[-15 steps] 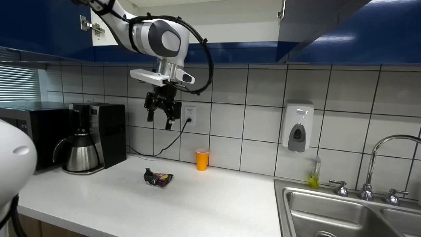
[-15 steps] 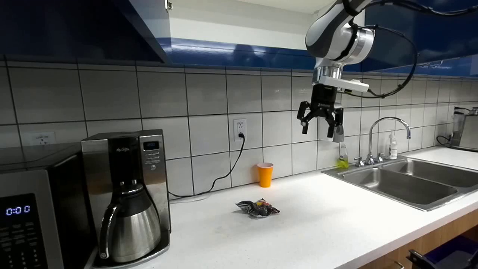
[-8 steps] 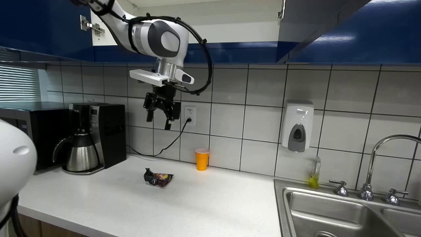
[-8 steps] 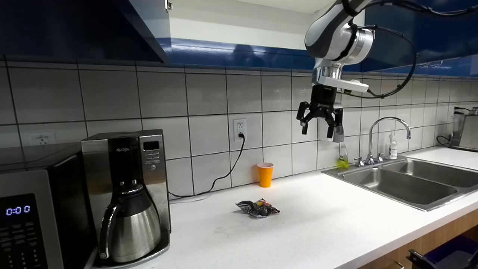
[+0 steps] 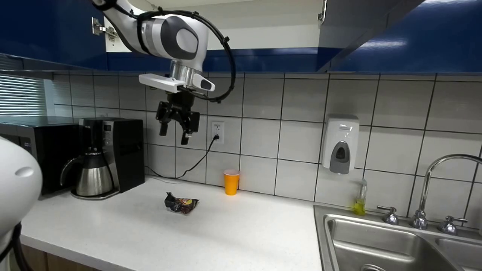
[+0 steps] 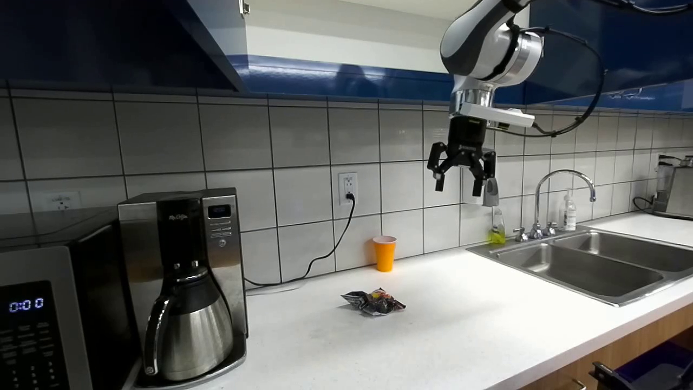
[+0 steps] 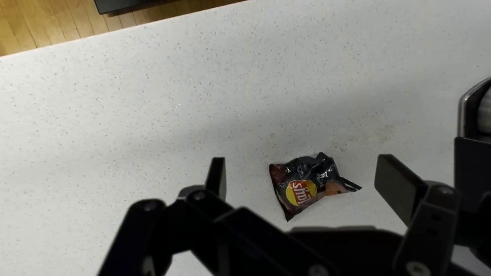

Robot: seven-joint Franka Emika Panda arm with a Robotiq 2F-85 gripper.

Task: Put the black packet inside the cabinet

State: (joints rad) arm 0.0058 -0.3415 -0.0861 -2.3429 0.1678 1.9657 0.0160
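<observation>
One packet (image 7: 303, 184) to fetch, and you look to be at the approach, pick not yet made. Your next move calls for a descent to the counter (image 5: 124, 233), keeping the packet between the fingers (image 7: 398, 188) — it is crumpled, so a firm squeeze is likely needed — before any lift to the open cabinet (image 5: 263, 32). Your gripper (image 6: 458, 186) stands spread wide, holding nothing. The packet lies on the counter near the cup (image 5: 231, 183), well below your gripper; in the wrist view it shows between the fingers, touching neither.
</observation>
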